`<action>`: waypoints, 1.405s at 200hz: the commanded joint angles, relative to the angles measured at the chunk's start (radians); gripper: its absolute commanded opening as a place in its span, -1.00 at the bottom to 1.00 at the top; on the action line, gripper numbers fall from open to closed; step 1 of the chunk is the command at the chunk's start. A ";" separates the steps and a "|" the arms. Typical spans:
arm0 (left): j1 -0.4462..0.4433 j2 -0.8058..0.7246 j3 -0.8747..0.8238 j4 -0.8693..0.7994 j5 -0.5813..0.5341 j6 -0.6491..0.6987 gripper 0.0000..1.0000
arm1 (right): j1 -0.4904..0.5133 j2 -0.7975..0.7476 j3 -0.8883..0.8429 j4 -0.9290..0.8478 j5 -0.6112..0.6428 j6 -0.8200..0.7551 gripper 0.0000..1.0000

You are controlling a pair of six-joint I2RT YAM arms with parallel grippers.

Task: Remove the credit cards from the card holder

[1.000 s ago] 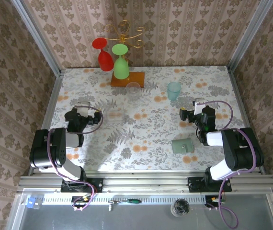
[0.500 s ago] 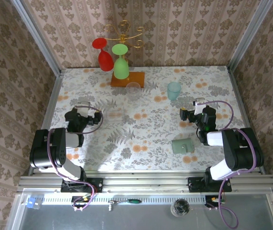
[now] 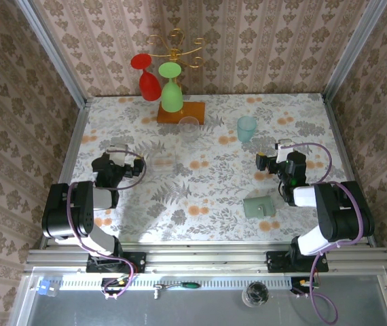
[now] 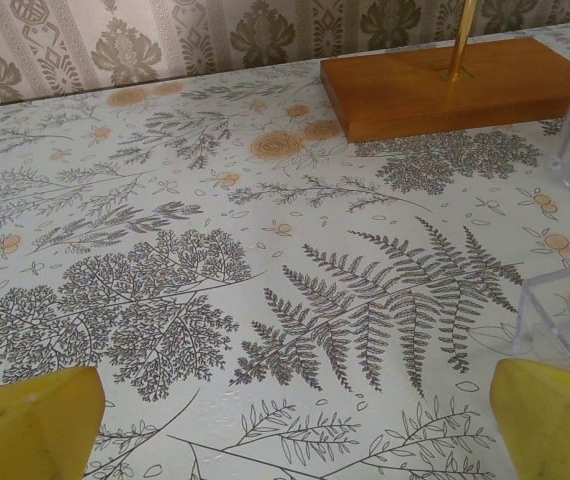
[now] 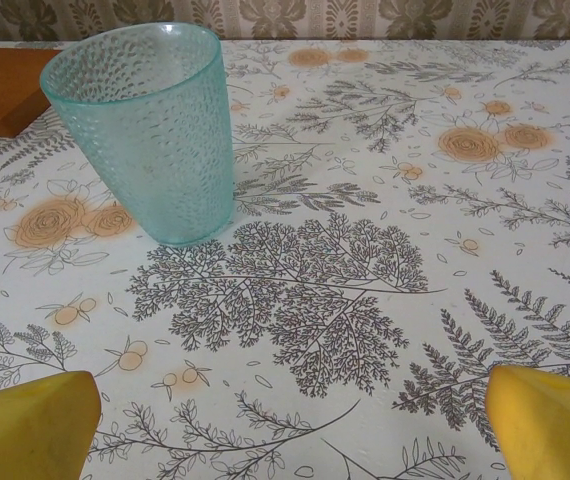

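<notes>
From above, the small pale grey-green card holder (image 3: 259,206) lies flat at six o'clock of the right gripper (image 5: 290,428). That gripper and the left gripper (image 4: 287,425) gape wide.

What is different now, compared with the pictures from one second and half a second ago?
The right gripper has drifted very slightly to the right in the top view, open and holding nothing. Nothing was gripped or released. The left gripper, the card holder on the table and the teal cup stayed where they were.

High rear overhead; low forward wrist views, right's teal cup (image 3: 246,128) in both.
</notes>
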 commanded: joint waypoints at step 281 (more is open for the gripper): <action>-0.136 -0.151 0.424 -1.010 0.173 -0.562 0.84 | 0.257 -0.199 0.469 -1.035 -0.173 0.474 0.78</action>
